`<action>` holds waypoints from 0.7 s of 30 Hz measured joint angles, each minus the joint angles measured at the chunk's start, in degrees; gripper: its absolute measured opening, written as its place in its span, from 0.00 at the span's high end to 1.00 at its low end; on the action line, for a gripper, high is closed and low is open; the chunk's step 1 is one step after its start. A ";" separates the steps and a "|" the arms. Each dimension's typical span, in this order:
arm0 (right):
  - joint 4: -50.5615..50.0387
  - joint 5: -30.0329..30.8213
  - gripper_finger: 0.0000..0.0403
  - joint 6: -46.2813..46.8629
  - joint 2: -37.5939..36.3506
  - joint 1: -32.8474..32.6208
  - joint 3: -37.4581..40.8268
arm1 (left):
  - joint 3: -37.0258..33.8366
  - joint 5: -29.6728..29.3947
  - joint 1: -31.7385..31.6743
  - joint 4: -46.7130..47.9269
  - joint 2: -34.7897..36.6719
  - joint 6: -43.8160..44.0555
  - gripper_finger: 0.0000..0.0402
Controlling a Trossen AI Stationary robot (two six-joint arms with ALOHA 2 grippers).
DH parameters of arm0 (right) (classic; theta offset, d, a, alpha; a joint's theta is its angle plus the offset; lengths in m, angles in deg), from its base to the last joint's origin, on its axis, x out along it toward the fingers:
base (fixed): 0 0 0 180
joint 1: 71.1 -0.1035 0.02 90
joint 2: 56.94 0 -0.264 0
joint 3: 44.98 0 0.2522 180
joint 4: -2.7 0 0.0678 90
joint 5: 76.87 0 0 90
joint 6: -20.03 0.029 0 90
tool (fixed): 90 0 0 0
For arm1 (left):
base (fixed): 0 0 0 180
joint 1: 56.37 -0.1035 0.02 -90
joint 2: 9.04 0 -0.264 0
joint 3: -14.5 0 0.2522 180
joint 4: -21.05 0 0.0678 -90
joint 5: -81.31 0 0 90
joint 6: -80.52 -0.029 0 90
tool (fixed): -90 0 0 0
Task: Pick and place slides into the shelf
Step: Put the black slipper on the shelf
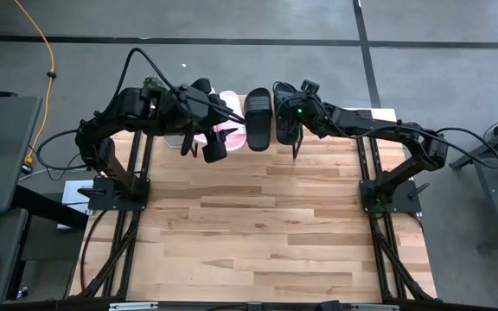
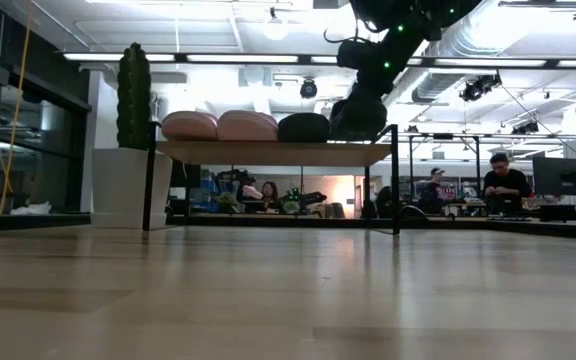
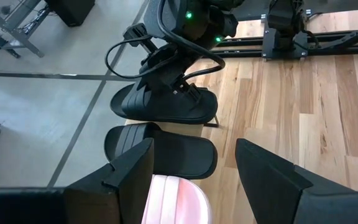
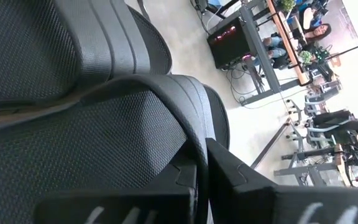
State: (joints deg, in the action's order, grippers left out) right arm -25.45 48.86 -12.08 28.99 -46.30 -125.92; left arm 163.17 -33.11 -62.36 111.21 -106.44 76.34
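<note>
Four slides are seen on shelf (image 2: 268, 152) at 12 o'clock, w/ last black slide (image 1: 285, 121) gripped by R gripper (image 1: 294, 128), release left; L gripper (image 1: 210, 142) is held open nearby.

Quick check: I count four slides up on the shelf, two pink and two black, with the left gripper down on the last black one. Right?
Almost. It is the right gripper on the last black slide, as the high view shows. The left gripper hangs open over a pink slide. The count holds: four slides on the shelf, two pink, two black.
</note>
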 joint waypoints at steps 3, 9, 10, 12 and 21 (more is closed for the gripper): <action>0.11 -0.08 1.00 0.06 0.00 0.00 0.02 | 0.00 0.00 -0.01 0.00 0.00 0.00 0.47; 0.31 -1.06 1.00 0.11 0.00 0.00 0.06 | 0.00 0.00 0.00 0.00 0.00 0.00 0.47; 0.33 -1.90 1.00 0.19 0.00 0.00 0.04 | 0.00 0.00 0.00 -0.01 0.00 0.00 0.47; 0.35 -2.79 1.00 0.52 0.19 0.00 0.06 | 0.00 0.00 0.00 -0.01 0.00 0.00 0.47; 1.67 -1.15 1.00 0.41 5.76 -0.04 0.02 | 0.00 0.00 0.00 0.00 0.00 0.00 0.47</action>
State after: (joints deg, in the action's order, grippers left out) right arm -23.78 47.71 -11.68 34.75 -46.34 -125.90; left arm 163.17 -33.11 -62.35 111.21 -106.44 76.34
